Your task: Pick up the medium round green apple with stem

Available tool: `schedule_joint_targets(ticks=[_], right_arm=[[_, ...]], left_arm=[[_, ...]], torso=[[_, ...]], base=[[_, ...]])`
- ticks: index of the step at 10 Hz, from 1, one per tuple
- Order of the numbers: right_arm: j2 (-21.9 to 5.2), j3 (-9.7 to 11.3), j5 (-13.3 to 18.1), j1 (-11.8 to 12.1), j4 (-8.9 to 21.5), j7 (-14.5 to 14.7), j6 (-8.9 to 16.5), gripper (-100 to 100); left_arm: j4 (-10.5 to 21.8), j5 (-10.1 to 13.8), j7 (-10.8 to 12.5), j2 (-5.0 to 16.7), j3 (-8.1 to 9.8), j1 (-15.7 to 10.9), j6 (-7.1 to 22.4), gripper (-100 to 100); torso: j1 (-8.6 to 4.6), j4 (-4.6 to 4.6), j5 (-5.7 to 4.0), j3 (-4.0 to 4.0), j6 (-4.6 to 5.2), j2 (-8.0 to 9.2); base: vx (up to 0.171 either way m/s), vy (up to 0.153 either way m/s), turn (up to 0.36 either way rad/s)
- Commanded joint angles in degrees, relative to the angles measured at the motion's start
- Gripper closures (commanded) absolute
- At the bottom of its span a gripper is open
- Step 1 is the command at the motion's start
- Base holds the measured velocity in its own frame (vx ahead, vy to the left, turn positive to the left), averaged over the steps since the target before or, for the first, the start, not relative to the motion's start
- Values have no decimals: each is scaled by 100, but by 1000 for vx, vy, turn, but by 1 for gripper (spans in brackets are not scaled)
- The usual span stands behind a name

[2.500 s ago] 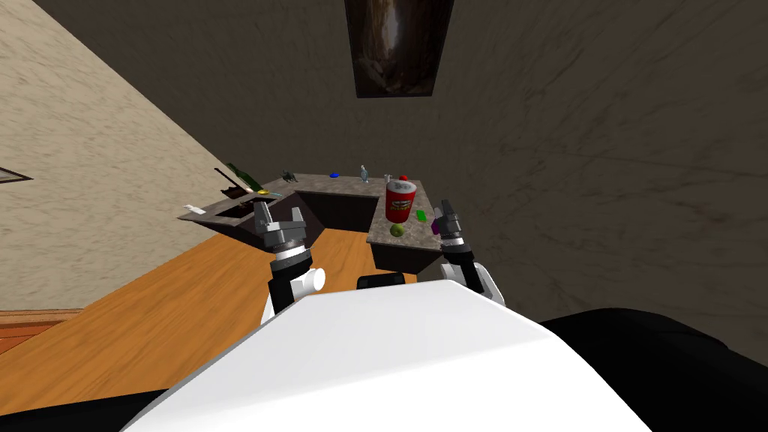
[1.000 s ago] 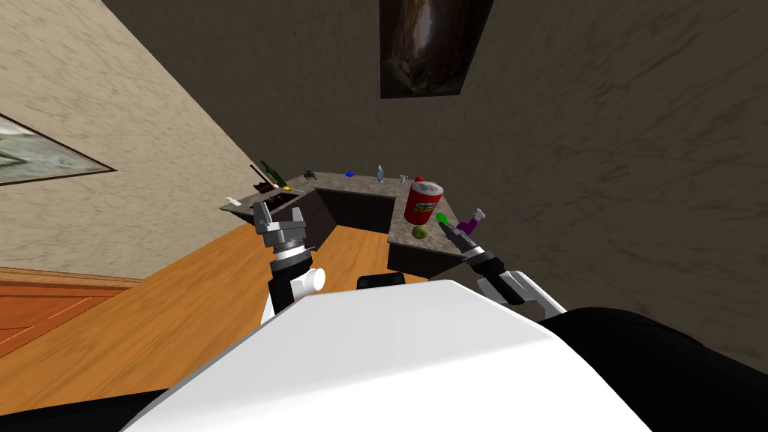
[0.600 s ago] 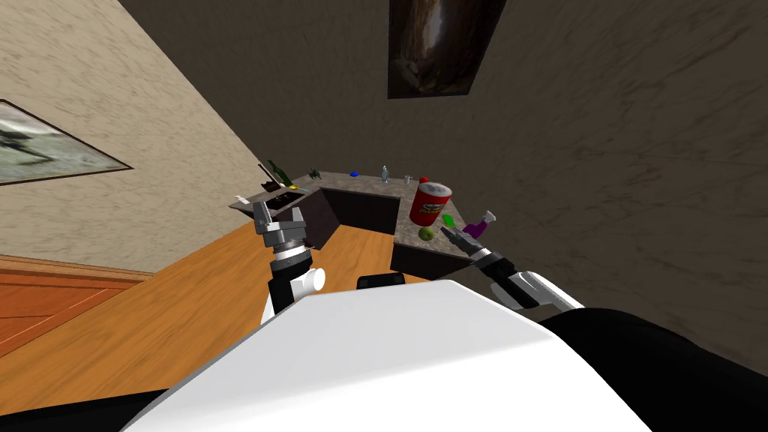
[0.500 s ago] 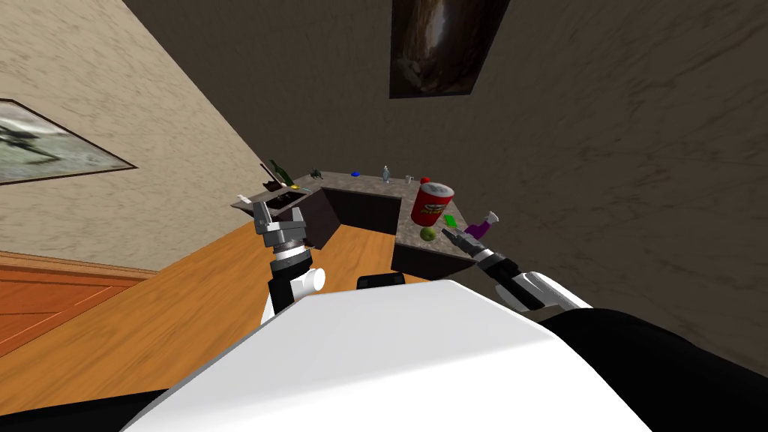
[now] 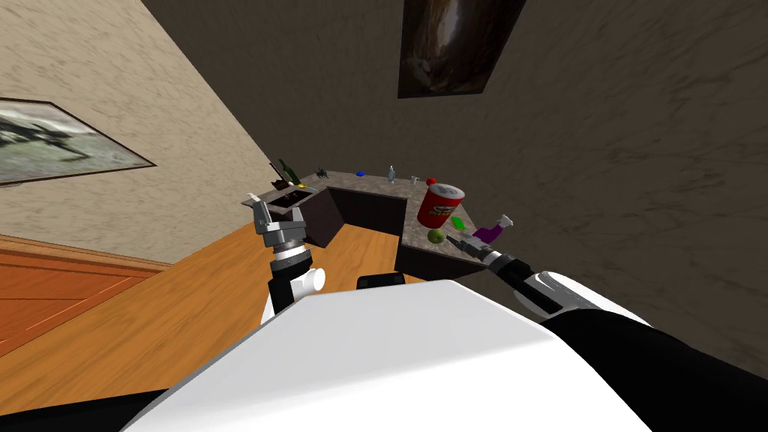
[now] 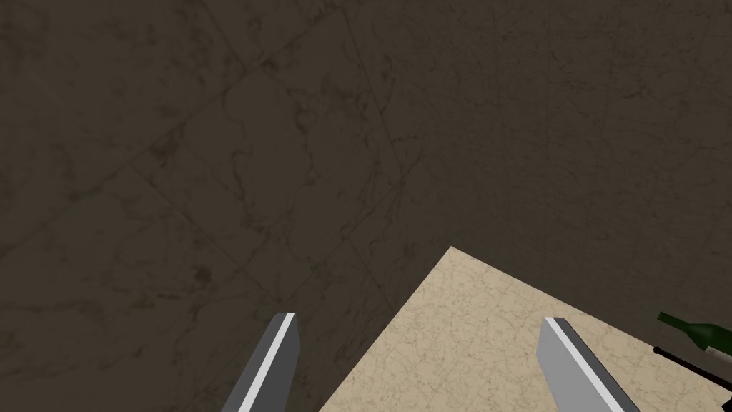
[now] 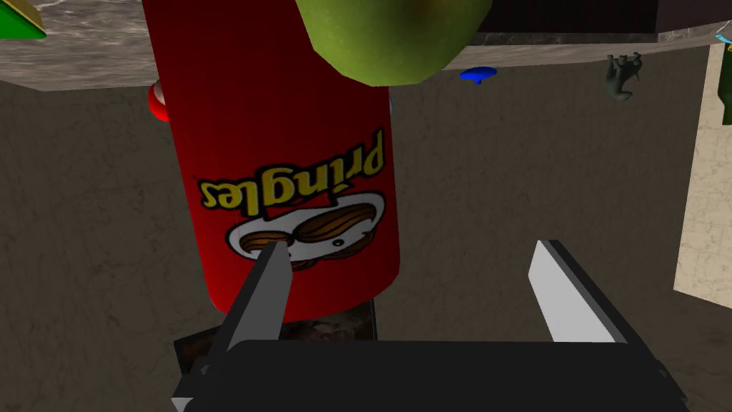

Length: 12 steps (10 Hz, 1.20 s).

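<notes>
With the green apple [image 5: 436,236] at the near edge of the counter [image 5: 375,182], beside the red can [image 5: 441,206], I hold the right gripper [image 7: 409,247] with its 2 fingers apart to straddle it; the left gripper [image 6: 422,318] is likewise spread.

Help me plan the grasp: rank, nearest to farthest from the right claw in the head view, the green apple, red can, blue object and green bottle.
1. green apple, beside the right claw, near end of the counter.
2. red can, just behind the apple.
3. blue object, far stretch.
4. green bottle, far left corner.
</notes>
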Motion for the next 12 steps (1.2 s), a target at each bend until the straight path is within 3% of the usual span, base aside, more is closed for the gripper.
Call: schedule_joint_targets(ticks=[1, 4, 5, 7, 8, 11, 12], right_arm=[[-184, -50, 68, 101, 26, 46, 29, -100], [-688, -200, 328, 424, 242, 213, 76, -100], [-732, -200, 328, 424, 242, 213, 76, -100], [-1171, -331, 569, 738, 462, 389, 121, -100], [-1260, -331, 569, 738, 462, 389, 121, -100], [-1890, -489, 892, 1185, 784, 658, 182, -100], [-1996, -489, 892, 1185, 784, 658, 182, -100]], left_arm=[[0, 0, 0, 0, 0, 0, 0, 0], [0, 0, 0, 0, 0, 0, 0, 0], [0, 0, 0, 0, 0, 0, 0, 0], [0, 0, 0, 0, 0, 0, 0, 0], [0, 0, 0, 0, 0, 0, 0, 0], [0, 0, 0, 0, 0, 0, 0, 0], [0, 0, 0, 0, 0, 0, 0, 0]], torso=[[0, 0, 0, 0, 0, 0], [-8, 0, -2, -1, 1, -2], [-4, 0, -1, 0, -1, -1], [-6, 0, -1, 1, 0, 1], [4, 0, 0, -1, 0, -2], [-1, -1, 0, -4, -1, -7], [1, -2, 0, -6, 0, -10]], base=[[10, 46, 40], [19, 54, 62], [9, 50, 33], [19, 68, 85], [22, 60, 33], [31, 62, 92], [22, 44, 19]])
